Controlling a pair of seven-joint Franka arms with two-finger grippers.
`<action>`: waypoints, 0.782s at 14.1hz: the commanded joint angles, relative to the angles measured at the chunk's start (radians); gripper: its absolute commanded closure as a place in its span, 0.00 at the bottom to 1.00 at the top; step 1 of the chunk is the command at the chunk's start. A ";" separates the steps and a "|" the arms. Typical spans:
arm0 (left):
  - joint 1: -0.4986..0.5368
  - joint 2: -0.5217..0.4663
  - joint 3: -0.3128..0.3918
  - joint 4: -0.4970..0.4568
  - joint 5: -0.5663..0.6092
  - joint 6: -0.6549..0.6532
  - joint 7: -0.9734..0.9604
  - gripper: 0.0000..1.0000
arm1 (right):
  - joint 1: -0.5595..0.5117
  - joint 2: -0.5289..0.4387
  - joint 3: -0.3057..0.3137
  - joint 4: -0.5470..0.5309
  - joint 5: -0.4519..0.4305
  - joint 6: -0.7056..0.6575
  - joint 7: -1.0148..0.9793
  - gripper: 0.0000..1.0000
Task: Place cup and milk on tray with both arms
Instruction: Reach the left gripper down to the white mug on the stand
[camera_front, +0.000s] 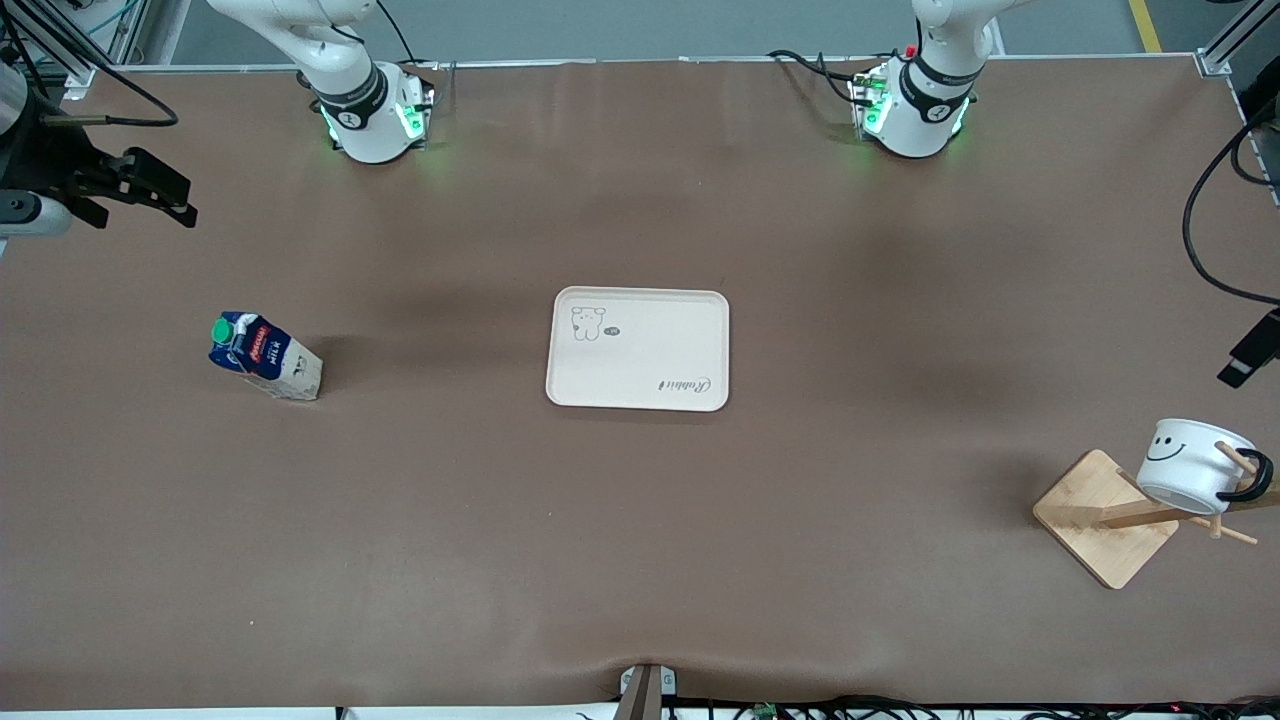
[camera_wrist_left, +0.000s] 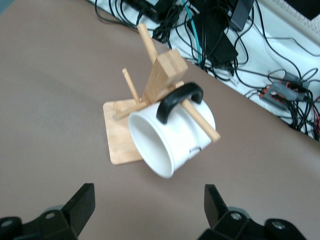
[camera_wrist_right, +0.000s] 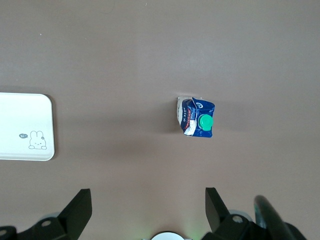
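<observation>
left claw (camera_wrist_left: 145, 210) raised, jaws apart, right claw (camera_wrist_right: 145, 210) likewise

The cream tray (camera_front: 638, 349) lies flat at the middle of the brown bench (camera_front: 640, 520). The milk (camera_front: 265, 356) stands on the bench toward the right arm's end, well apart from the tray. Toward the left arm's end, the cup (camera_front: 1192, 465) hangs on a peg of a wooden rack (camera_front: 1105, 517), smiley face showing. The right gripper (camera_front: 150, 190) hangs above the bench's edge at the right arm's end, and the left gripper (camera_front: 1252, 357) shows only partly at the frame's edge, above the cup.
</observation>
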 joint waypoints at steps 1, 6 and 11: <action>-0.001 0.058 -0.012 0.002 -0.021 0.109 0.021 0.10 | -0.013 -0.001 0.009 0.004 -0.003 -0.005 0.012 0.00; -0.001 0.156 -0.077 0.019 -0.036 0.269 0.015 0.12 | -0.014 -0.001 0.009 0.004 -0.003 -0.005 0.012 0.00; -0.001 0.184 -0.098 0.019 -0.049 0.319 0.021 0.28 | -0.014 -0.001 0.009 0.004 -0.003 -0.006 0.012 0.00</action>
